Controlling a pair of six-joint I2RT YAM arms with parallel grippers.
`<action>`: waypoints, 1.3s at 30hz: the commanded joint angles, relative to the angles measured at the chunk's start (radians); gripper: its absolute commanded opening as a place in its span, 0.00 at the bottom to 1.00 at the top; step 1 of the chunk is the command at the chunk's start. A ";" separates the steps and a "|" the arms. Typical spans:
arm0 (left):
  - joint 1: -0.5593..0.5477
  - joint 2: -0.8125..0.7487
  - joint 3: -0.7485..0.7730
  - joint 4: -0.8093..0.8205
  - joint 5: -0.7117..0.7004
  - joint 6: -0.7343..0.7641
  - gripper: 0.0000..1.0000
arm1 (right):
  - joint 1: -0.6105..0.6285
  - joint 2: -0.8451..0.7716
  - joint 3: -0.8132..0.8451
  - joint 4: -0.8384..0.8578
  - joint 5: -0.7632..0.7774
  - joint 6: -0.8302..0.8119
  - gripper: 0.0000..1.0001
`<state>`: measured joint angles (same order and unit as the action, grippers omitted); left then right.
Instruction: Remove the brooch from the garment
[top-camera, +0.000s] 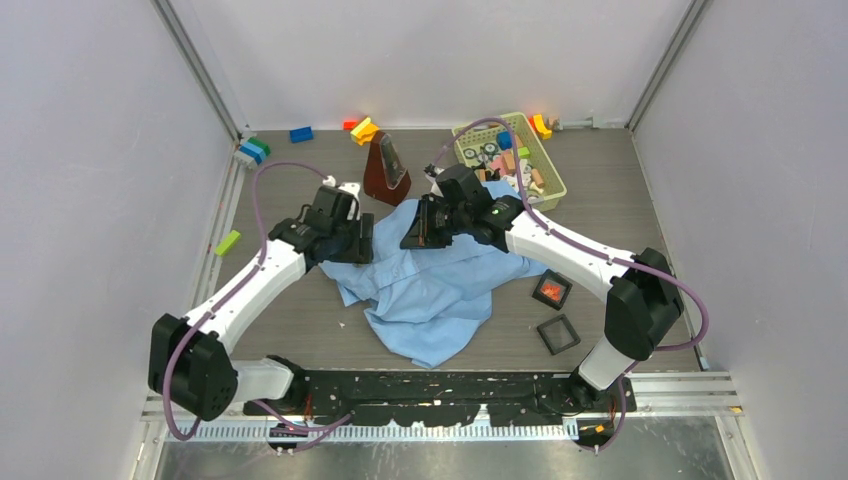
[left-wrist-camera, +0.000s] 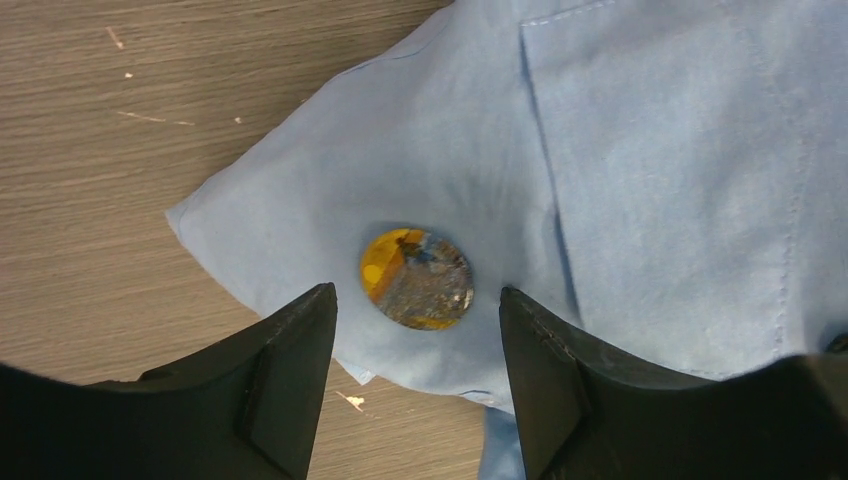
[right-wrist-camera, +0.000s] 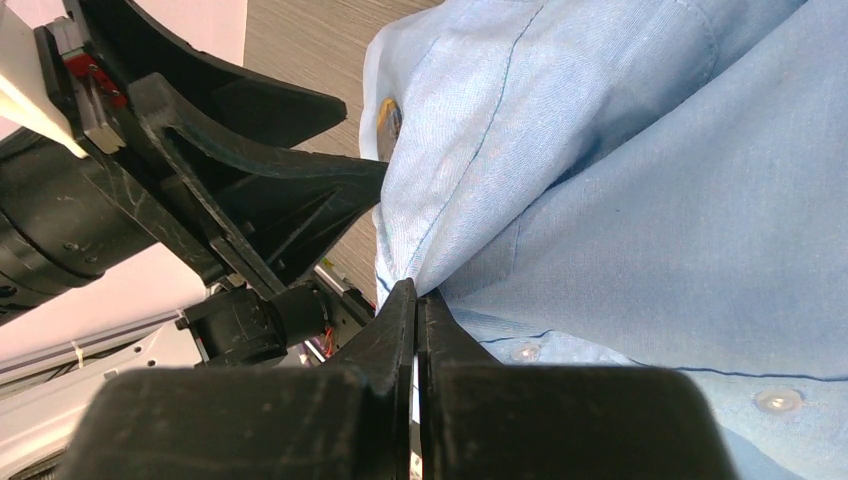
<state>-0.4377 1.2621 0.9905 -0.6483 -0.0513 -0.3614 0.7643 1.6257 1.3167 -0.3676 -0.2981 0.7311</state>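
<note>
The garment, a light-blue shirt, lies crumpled on the table. The brooch, a round yellow and grey disc, is pinned on a lifted fold of the shirt; its edge shows in the right wrist view. My left gripper is open, its fingers on either side of the brooch and just short of it. My right gripper is shut on a fold of the shirt and holds it up. In the top view the left gripper and the right gripper face each other over the shirt's far edge.
A brown metronome stands just behind the grippers. A basket of small toys is at the back right. Two black square frames lie right of the shirt. Coloured blocks are scattered along the back wall and left side.
</note>
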 joint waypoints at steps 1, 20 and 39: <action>-0.037 0.041 0.045 0.007 -0.043 0.009 0.63 | 0.004 -0.004 0.049 0.027 -0.018 -0.001 0.01; -0.028 0.026 0.030 0.009 -0.172 0.047 0.05 | 0.000 0.012 0.043 -0.004 0.002 -0.002 0.01; -0.055 -0.005 -0.028 0.087 0.003 0.188 0.59 | -0.015 0.032 0.066 -0.006 -0.036 0.007 0.01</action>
<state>-0.4702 1.3052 0.9848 -0.6106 -0.0738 -0.2527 0.7567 1.6505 1.3273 -0.3904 -0.3035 0.7330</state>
